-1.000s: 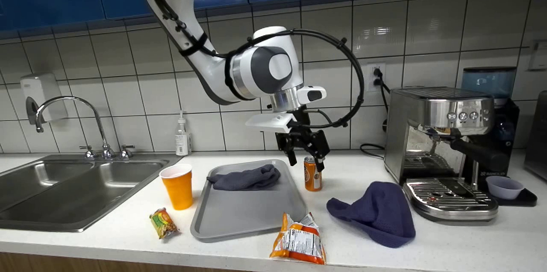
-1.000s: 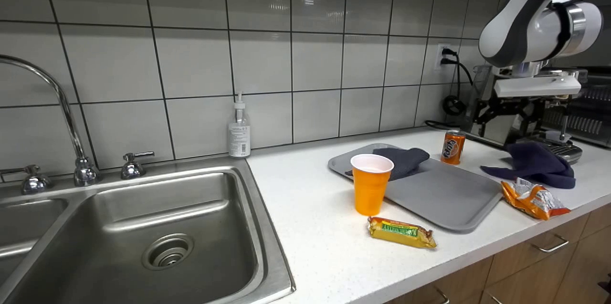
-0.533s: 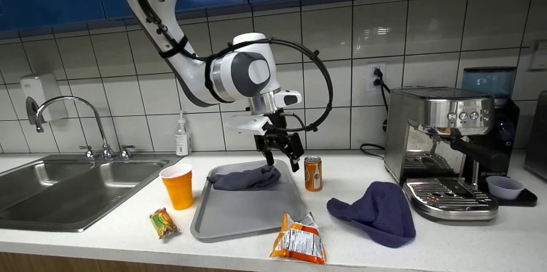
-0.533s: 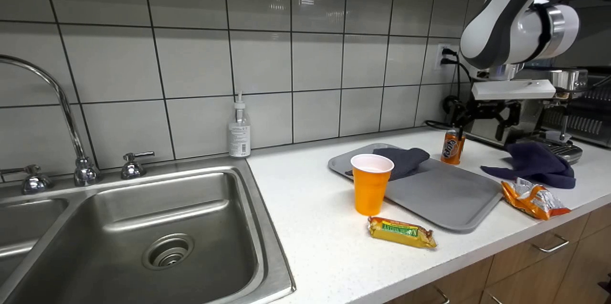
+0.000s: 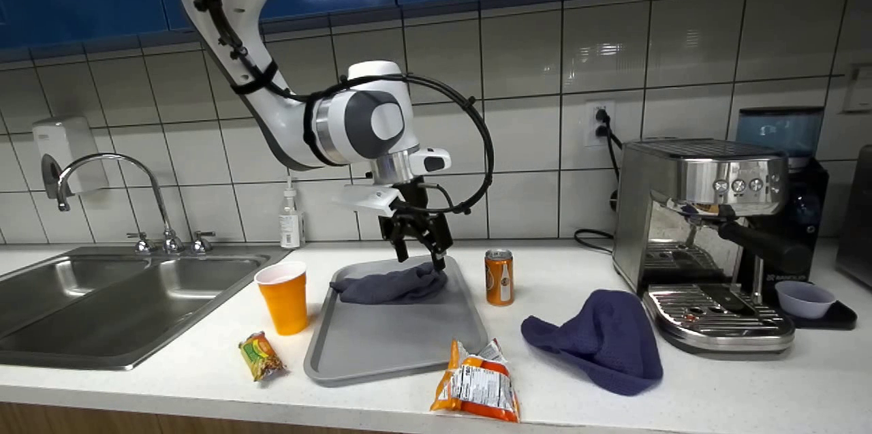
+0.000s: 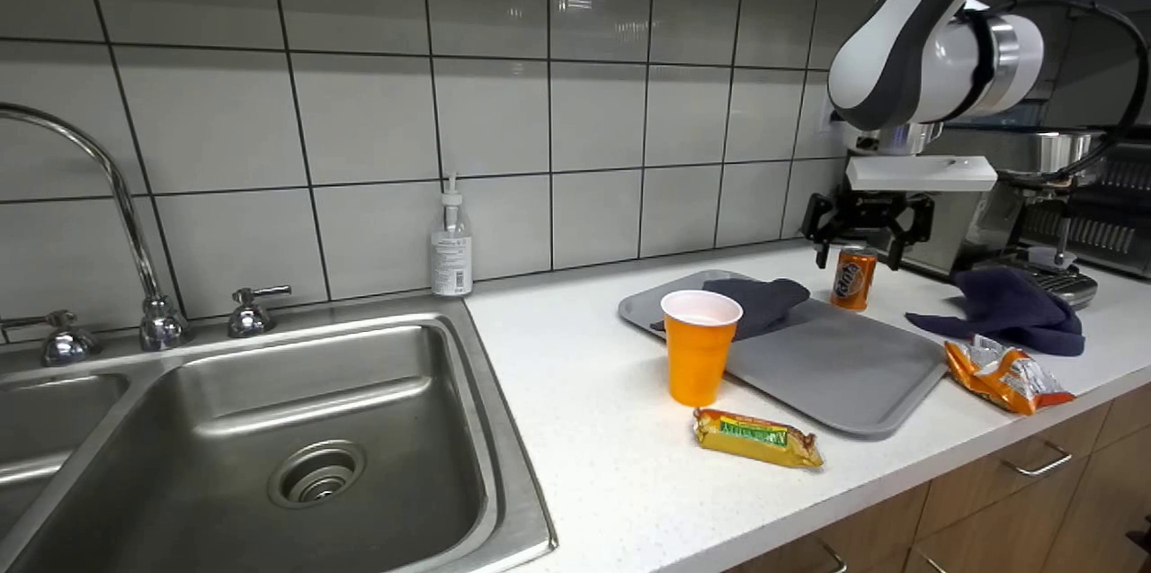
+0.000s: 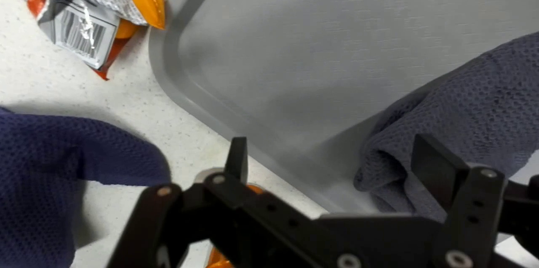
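In an exterior view: hanging with pincer spread and empty over the tray, near the grayish cloth on it. In an exterior view: could topple the can, in the way if swung sideways. In the wrist view: could pinch bare tray, with that cloth to one side; opposite, purple cloth and snack bag.

I see soft light, with faint shadows on the gray tray, glare on the orange bag beside it and reflections on the tiles behind it.
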